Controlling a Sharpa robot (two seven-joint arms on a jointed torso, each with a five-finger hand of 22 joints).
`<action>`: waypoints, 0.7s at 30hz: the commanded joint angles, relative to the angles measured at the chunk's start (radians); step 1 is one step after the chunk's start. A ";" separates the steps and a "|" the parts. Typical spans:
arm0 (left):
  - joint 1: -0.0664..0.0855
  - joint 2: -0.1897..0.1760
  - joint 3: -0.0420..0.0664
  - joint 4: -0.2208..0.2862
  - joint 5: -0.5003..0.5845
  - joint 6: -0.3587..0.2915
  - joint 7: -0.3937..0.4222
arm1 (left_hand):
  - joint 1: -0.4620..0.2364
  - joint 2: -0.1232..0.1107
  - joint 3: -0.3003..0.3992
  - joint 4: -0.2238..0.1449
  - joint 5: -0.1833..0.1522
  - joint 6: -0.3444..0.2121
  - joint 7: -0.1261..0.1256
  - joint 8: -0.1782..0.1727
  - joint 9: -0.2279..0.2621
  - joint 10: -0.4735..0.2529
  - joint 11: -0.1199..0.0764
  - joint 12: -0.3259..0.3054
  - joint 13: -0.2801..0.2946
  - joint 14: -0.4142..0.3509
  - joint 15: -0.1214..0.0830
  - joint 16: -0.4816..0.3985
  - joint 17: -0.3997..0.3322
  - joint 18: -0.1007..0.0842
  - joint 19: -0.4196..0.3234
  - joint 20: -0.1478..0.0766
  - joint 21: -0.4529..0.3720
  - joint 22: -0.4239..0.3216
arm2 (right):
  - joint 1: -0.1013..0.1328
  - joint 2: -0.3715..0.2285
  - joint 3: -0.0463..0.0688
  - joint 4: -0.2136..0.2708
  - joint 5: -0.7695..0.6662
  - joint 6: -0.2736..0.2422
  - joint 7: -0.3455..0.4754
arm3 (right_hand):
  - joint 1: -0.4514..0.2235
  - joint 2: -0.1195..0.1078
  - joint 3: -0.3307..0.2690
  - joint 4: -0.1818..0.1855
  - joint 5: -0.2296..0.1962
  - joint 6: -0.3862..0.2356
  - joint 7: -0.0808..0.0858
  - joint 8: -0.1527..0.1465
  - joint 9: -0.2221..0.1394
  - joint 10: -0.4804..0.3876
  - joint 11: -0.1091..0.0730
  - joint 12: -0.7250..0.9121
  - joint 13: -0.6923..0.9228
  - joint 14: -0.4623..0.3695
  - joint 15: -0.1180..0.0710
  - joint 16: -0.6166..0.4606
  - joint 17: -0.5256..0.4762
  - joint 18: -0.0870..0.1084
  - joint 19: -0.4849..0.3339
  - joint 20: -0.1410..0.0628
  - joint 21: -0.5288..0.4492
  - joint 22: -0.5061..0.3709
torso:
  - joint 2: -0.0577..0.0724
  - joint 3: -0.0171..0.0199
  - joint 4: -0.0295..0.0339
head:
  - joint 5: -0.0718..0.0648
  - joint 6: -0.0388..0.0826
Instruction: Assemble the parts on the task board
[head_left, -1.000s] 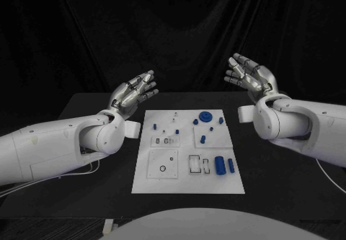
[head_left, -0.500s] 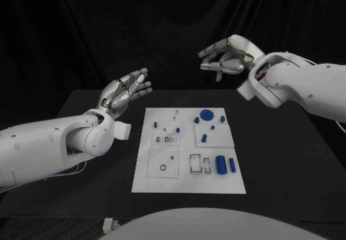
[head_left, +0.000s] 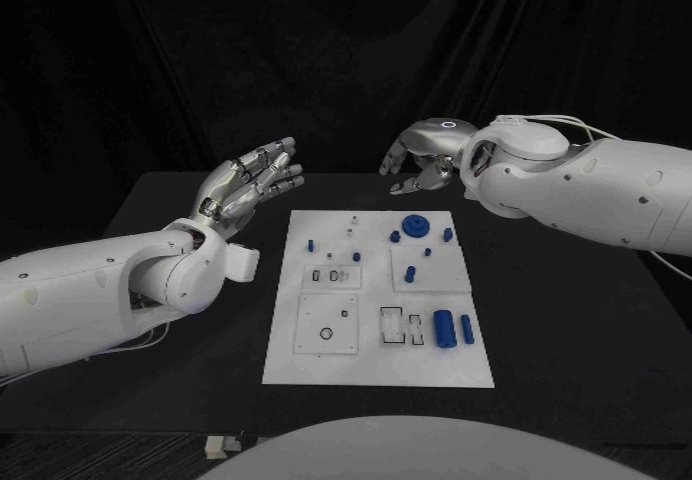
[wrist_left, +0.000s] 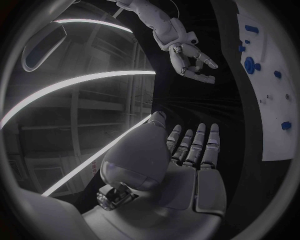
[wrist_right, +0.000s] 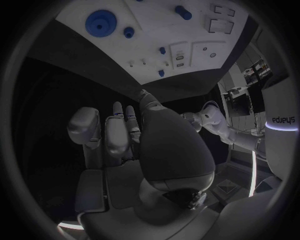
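Parts lie untouched on the task board mid-surface, while the right hand, fingers loosely curled on nothing, hovers beyond its far edge and the left hand waits flat-fingered beside it; a hasty descent could scatter the blue gear and neighbouring pieces.

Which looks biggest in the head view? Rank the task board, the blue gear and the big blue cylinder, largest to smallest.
1. Task board, by far the largest.
2. Big blue cylinder.
3. Blue gear; the gear lies farther from the camera.
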 joint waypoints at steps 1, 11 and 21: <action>0.003 0.005 0.001 -0.003 -0.015 0.033 0.084 | 0.026 -0.005 0.016 -0.005 0.012 0.001 0.003 0.006 0.000 -0.008 0.002 0.012 -0.002 -0.002 0.005 0.006 -0.001 -0.017 0.011 -0.001 0.005 -0.002 | -0.012 0.012 0.001 -0.017 -0.113 0.070 -0.043 | 0.021 0.002 0.016 -0.011 0.029 -0.003 -0.009 -0.002 0.002 -0.002 0.000 -0.012 0.000 0.025 0.004 0.005 0.003 -0.006 -0.014 0.000 0.008 0.009 | -0.004 -0.0020 0.0022 | 0.002 -0.001; 0.003 0.007 0.001 -0.010 -0.016 0.044 0.087 | 0.038 -0.009 0.025 -0.009 0.020 0.007 0.005 0.008 0.001 -0.007 0.000 0.022 -0.002 -0.001 0.005 0.009 -0.001 -0.019 0.014 -0.001 0.006 -0.003 | -0.047 0.030 0.001 -0.044 -0.136 0.108 -0.047 | 0.013 -0.010 0.023 -0.016 -0.012 -0.011 -0.015 -0.002 0.005 -0.014 -0.002 -0.036 0.000 0.021 0.002 0.008 0.004 -0.006 -0.025 0.000 0.019 0.029 | -0.001 -0.0009 0.0013 | 0.005 -0.001; 0.002 0.016 0.001 -0.018 -0.016 0.053 0.090 | 0.043 -0.010 0.029 -0.011 0.025 0.013 0.006 0.010 0.001 -0.007 -0.001 0.026 -0.002 0.000 0.005 0.012 -0.001 -0.019 0.016 -0.001 0.007 -0.004 | -0.072 0.036 0.001 -0.066 -0.138 0.110 -0.037 | 0.002 -0.024 0.031 0.004 -0.010 -0.005 -0.013 -0.001 0.013 -0.006 -0.003 -0.048 0.005 0.019 0.003 0.009 0.004 -0.006 -0.033 0.001 0.024 0.047 | -0.002 -0.0010 0.0005 | 0.002 -0.001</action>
